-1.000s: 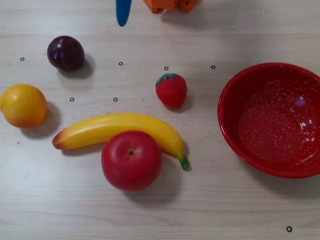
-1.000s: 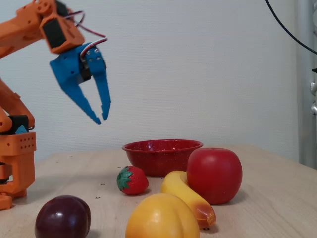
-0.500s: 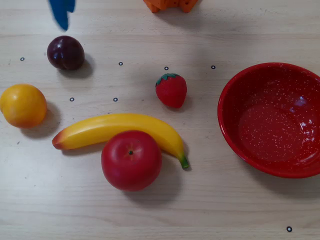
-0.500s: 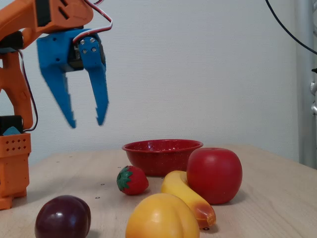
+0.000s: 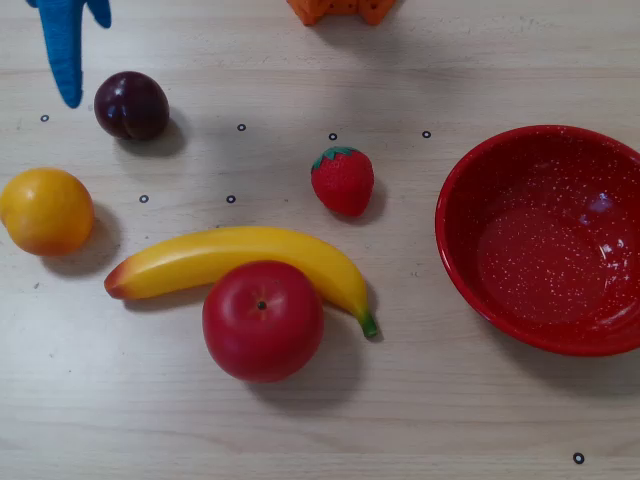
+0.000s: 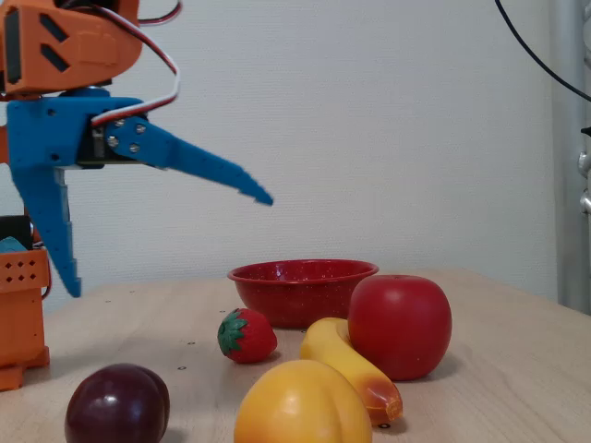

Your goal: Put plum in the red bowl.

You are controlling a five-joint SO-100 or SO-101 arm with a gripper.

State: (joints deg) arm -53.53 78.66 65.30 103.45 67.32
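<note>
While gripper (image 6: 166, 245) hangs above table (image 5: 300, 430) with jaws spread wide, plum (image 5: 131, 105) sits untouched, well apart from red bowl (image 5: 460, 250). Step: approach. Next: descend, straddle plum, close.

Wide-spread blue gripper (image 6: 166, 245) hangs up in the air with nothing under its fingers, and the plum (image 5: 131, 105) sits alone with bare table all round it, the orange fruit (image 5: 45, 210) being the nearest thing, well apart. Between plum and red bowl (image 5: 470, 170) the top strip of table lies clear in the overhead view, with only the strawberry (image 5: 343, 180) poking up just below that lane. Lower down, banana (image 5: 235, 255) and apple (image 5: 262, 320) touch and block the middle, while the bowl's mouth is open from above.
</note>
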